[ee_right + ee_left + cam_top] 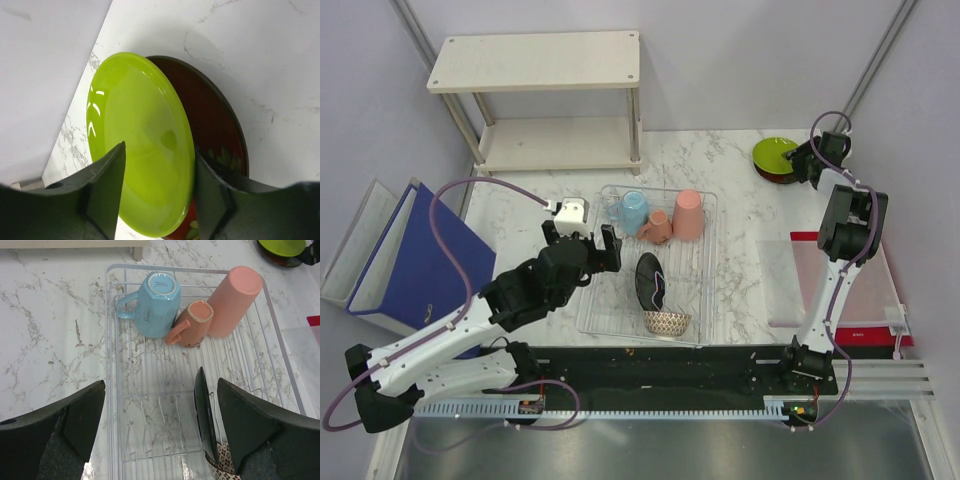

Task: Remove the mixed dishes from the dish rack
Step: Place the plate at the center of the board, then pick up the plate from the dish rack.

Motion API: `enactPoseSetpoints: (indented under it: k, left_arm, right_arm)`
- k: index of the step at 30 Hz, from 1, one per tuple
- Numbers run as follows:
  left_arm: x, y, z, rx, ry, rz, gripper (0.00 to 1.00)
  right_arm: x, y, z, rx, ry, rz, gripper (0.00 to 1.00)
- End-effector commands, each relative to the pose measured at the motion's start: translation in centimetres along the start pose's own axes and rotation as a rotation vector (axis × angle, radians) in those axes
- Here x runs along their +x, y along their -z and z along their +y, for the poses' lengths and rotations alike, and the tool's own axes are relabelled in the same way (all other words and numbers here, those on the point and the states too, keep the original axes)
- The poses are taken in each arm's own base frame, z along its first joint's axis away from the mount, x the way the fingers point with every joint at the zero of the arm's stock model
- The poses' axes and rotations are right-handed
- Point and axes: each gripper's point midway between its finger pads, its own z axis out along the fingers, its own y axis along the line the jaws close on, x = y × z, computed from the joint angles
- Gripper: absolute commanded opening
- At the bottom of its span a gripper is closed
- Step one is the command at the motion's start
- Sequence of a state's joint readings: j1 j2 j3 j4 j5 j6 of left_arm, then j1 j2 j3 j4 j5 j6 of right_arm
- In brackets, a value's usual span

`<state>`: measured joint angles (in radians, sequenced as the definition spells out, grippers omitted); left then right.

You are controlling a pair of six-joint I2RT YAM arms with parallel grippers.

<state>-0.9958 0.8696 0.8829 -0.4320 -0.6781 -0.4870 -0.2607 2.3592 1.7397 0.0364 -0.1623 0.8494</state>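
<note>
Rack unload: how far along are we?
Done: lime green plate lies on the dark red-brown plate, outside the dish rack; right gripper open around its edge. In hand: nothing; left gripper open above the rack. Left inside: black plate, beige bowl, blue cup, salmon mug, tall salmon cup.
</note>
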Motion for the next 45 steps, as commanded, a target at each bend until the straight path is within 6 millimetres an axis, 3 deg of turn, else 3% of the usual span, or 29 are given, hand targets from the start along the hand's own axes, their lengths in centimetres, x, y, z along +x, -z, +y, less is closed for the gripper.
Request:
enactPoseSetpoints:
  k: [1,8,16,24,26,27,29,30,32,33,35,36,37,38,39,40,41,42,43,45]
  left_arm:
    - [-0.8,-0.2,-0.3,0.009,0.011,-0.031,0.99]
    - [-0.9,0.2,-0.2,0.023,0.022,-0.036,0.99]
    - [-0.3,0.5,-0.4,0.053,0.023,-0.017,0.99]
    - [0.0,0.8,-0.6,0.073,0.027,0.005,0.99]
    - [-0.2,0.8,-0.4,0.065,0.03,-0.001,0.99]
    - [-0.2,0.8,-0.3,0.057,0.027,-0.001,0.99]
    - [-0.5,0.9,0.1,0.032,0.026,-0.011,0.99]
    - [-0.6,0.9,0.5,0.011,0.02,-0.013,0.99]
    - [-0.9,0.7,0.6,-0.006,0.009,-0.017,1.0]
    - [-1.0,0.6,0.8,-0.017,0.001,-0.016,0.99]
    - [-1.1,0.3,0.6,-0.026,-0.025,-0.008,0.99]
    - [-1.1,0.2,0.2,-0.016,-0.034,0.002,0.99]
    - [-0.9,0.1,0.0,-0.007,-0.054,0.013,0.99]
    - [-0.7,-0.3,-0.6,0.002,-0.071,0.031,0.99]
    - [-0.5,-0.5,-0.9,0.012,-0.083,0.047,0.99]
    - [0.0,-0.8,-1.5,0.035,-0.097,0.073,0.99]
    - [0.6,-1.2,-2.1,0.042,-0.116,0.102,0.97]
    - [1.2,-1.5,-2.6,0.062,-0.128,0.131,0.96]
    - [1.6,-1.7,-2.9,0.065,-0.132,0.148,0.94]
    - [3.0,-2.5,-3.7,0.076,-0.154,0.202,0.9]
  right_arm:
    - [-0.6,0.5,0.0,0.042,0.052,-0.003,0.64]
    - [-2.0,3.4,-0.4,0.117,0.089,-0.042,0.69]
    - [-1.2,6.4,-2.0,0.178,0.108,-0.026,0.68]
    - [0.1,7.9,-3.8,0.241,0.112,0.012,0.69]
    - [-0.7,9.1,-3.3,0.239,0.102,-0.028,0.69]
    - [0.2,9.6,-3.9,0.25,0.071,-0.022,0.69]
    - [-0.8,11.4,-1.7,0.179,0.036,-0.079,0.69]
    - [0.4,12.0,-2.1,0.173,-0.001,-0.069,0.69]
    - [-0.4,14.3,1.1,0.085,-0.007,-0.125,0.69]
    - [1.2,15.0,2.6,0.056,0.018,-0.103,0.69]
    - [1.8,17.7,6.3,-0.024,0.077,-0.126,0.69]
    - [4.0,18.6,8.0,-0.052,0.121,-0.107,0.69]
    - [4.2,20.5,9.9,-0.099,0.157,-0.127,0.69]
    - [5.2,21.5,10.8,-0.119,0.187,-0.122,0.69]
    - [7.9,22.3,11.8,-0.144,0.231,-0.091,0.69]
    - [8.4,24.1,13.0,-0.183,0.256,-0.101,0.69]
    - [9.5,24.9,13.1,-0.194,0.293,-0.091,0.69]
    - [11.9,25.4,12.7,-0.197,0.322,-0.054,0.69]
    - [12.4,26.6,12.9,-0.216,0.336,-0.051,0.7]
    - [15.3,27.4,11.6,-0.208,0.391,-0.001,0.7]
